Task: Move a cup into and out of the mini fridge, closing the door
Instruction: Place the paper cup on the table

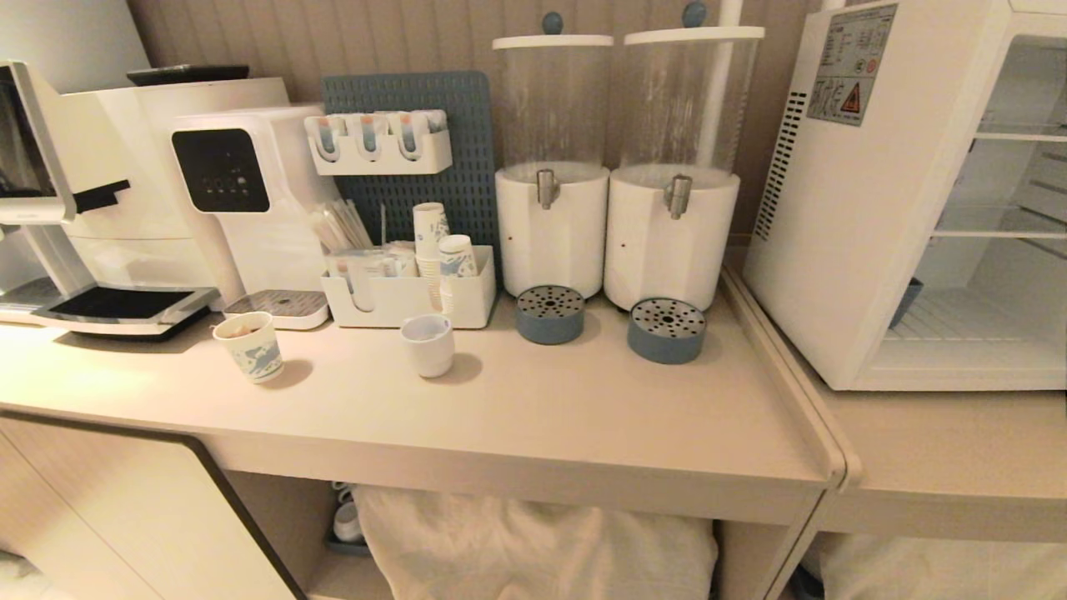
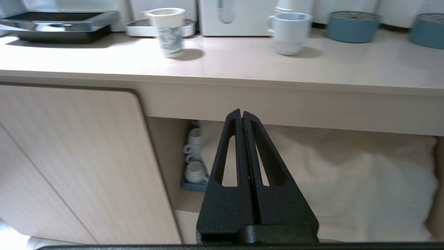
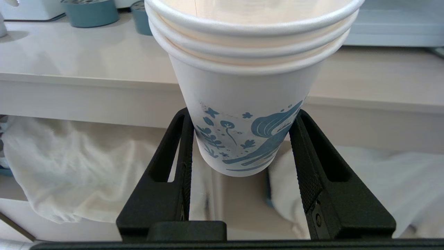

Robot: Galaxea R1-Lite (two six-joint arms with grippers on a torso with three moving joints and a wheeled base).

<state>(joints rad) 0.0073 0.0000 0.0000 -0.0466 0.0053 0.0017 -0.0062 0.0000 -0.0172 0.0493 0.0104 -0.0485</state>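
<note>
The cup [image 3: 249, 86], a tall white paper cup with a blue print and three nested rims, hangs upright between the fingers of my right gripper [image 3: 241, 113]. That gripper is shut on its lower sides, in front of and below the counter's edge. The left gripper [image 2: 241, 113] is shut and empty, low before the counter front. Neither arm shows in the head view. At the right of that view the white mini fridge [image 1: 842, 250] stands on an adjoining counter, its wire shelves [image 1: 1000, 233] visible through the front. I cannot make out the door.
On the beige counter [image 1: 583, 417] stand a short blue-patterned paper cup [image 1: 250, 346], a white mug [image 1: 428, 343], an organiser with stacked cups [image 1: 408, 292], two drink dispensers [image 1: 550, 225] with blue drip trays [image 1: 667, 329], and coffee machines [image 1: 167, 208] at the left. White cloth [image 1: 533, 542] fills the space underneath.
</note>
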